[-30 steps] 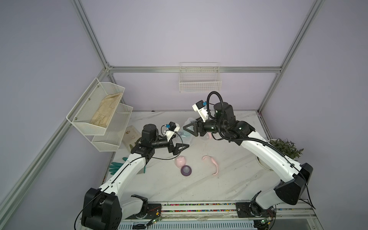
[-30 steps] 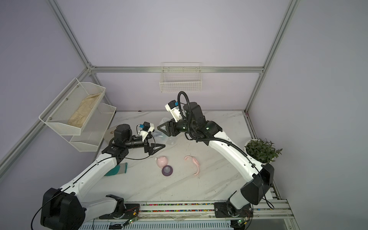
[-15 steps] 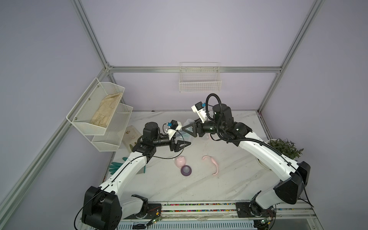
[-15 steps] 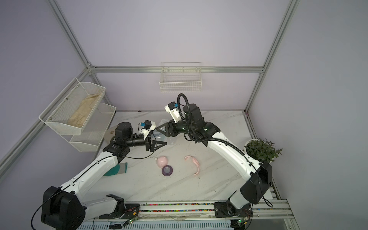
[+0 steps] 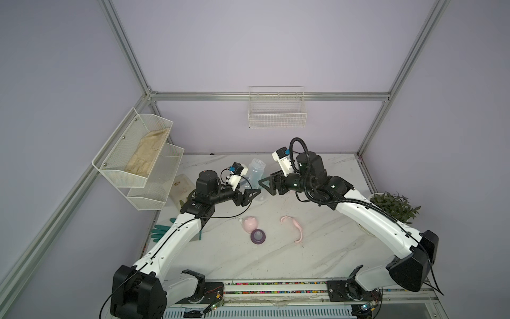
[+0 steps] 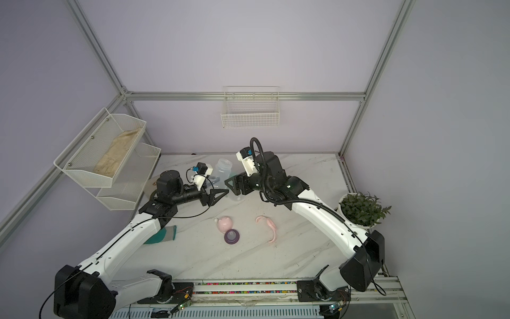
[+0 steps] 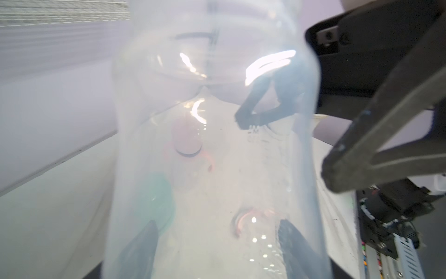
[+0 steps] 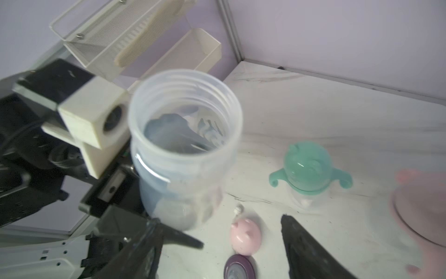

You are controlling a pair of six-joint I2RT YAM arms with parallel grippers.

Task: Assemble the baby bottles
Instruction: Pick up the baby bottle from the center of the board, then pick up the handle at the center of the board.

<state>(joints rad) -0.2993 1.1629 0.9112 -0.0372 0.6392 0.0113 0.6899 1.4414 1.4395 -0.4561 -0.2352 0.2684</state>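
White marble tabletop (image 5: 317, 256), lilac walls behind. Clear bottle (image 5: 256, 169), mouth open, no collar on, tilted and raised above far-centre of table between both arms. Left gripper (image 5: 252, 194) clamped on bottle's lower body. Right gripper (image 5: 263, 186) faces it, fingers spread wide at bottle's base, one finger visibly apart from it. Nearer on table: pink dome cap (image 5: 249, 224) just beside purple nipple collar (image 5: 258, 237); pink handle ring (image 5: 293, 227) further right, apart. Mint-capped assembled bottle (image 8: 307, 169) upright on table, seen best from right wrist camera.
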